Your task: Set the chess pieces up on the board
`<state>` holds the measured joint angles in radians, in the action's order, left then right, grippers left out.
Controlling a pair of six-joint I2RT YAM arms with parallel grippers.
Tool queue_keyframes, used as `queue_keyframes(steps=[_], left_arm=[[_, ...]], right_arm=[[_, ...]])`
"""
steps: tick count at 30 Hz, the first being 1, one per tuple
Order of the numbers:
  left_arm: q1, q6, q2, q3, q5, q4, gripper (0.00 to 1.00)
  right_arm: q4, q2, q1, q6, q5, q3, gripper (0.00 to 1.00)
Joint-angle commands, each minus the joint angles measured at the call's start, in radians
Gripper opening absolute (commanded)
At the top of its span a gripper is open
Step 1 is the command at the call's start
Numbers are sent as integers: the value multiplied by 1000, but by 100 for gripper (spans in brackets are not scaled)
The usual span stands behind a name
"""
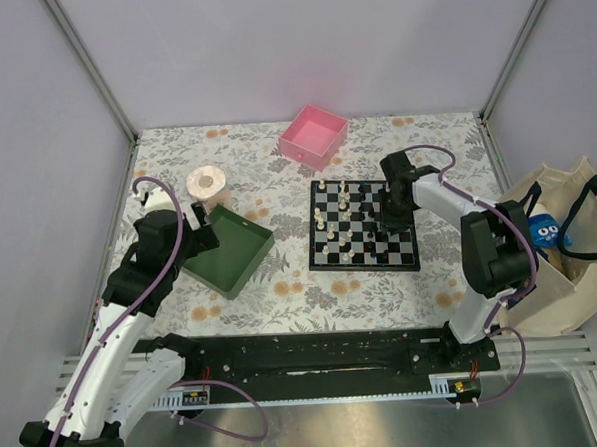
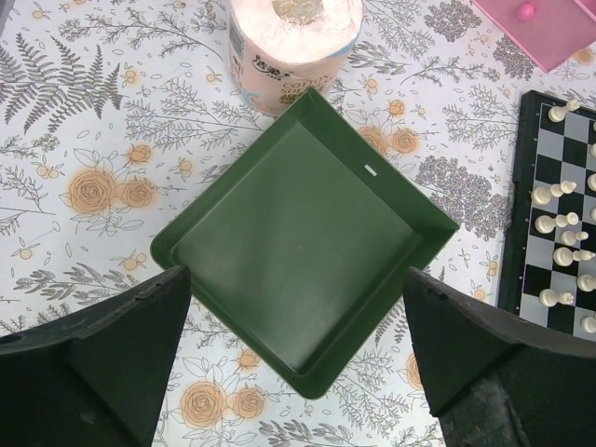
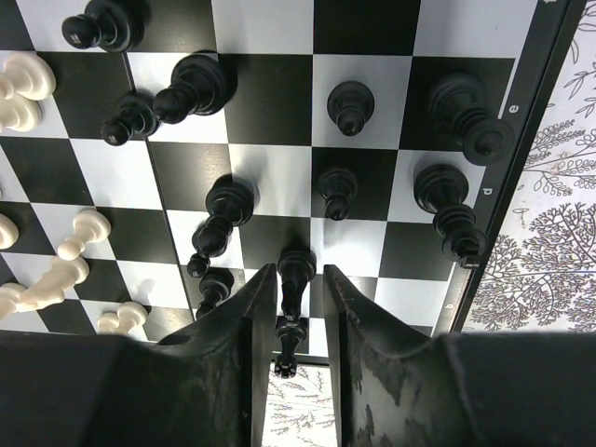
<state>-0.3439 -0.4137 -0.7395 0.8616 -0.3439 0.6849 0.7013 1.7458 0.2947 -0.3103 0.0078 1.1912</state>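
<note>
The board (image 1: 312, 228) lies right of centre, with several black and cream-white chess pieces on it. My right gripper (image 1: 393, 217) is low over its right side. In the right wrist view the jaws (image 3: 298, 272) stand narrowly apart around a black piece (image 3: 296, 265) near the board's edge, with thin gaps on both sides. A second black piece (image 3: 289, 340) stands just behind it. Other black pieces (image 3: 352, 102) stand around, and white pieces (image 3: 79, 233) are at the left. My left gripper (image 1: 204, 228) is open and empty above the green tray (image 2: 307, 233); the board's rim (image 2: 514, 233) and white pieces (image 2: 557, 223) show at the right.
A pink square box (image 1: 314, 136) stands behind the board. A roll of paper (image 1: 208, 186) stands behind the green tray (image 1: 230, 252). A cloth bag (image 1: 555, 250) sits off the table's right edge. Metal frame posts rise at the back corners.
</note>
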Motion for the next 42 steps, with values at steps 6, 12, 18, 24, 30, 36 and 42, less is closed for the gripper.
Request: queue_keyframes(steps=[6, 12, 18, 24, 30, 36, 42], left_arm=[[26, 15, 19, -3, 25, -24, 99], [42, 13, 25, -4, 34, -27, 99], [46, 12, 26, -6, 49, -30, 99], [54, 13, 28, -7, 60, -33, 99], [60, 12, 28, -9, 66, -35, 99], [62, 12, 28, -9, 72, -36, 99], [63, 12, 28, -9, 75, -38, 99]], right_arm=[[17, 1, 9, 14, -3, 41, 28], [17, -3, 11, 17, -3, 28, 36], [20, 3, 9, 20, -5, 24, 33], [26, -2, 9, 19, -29, 16, 33], [26, -9, 11, 17, -38, 8, 36], [26, 0, 11, 19, -37, 15, 34], [29, -2, 11, 16, -40, 11, 31]])
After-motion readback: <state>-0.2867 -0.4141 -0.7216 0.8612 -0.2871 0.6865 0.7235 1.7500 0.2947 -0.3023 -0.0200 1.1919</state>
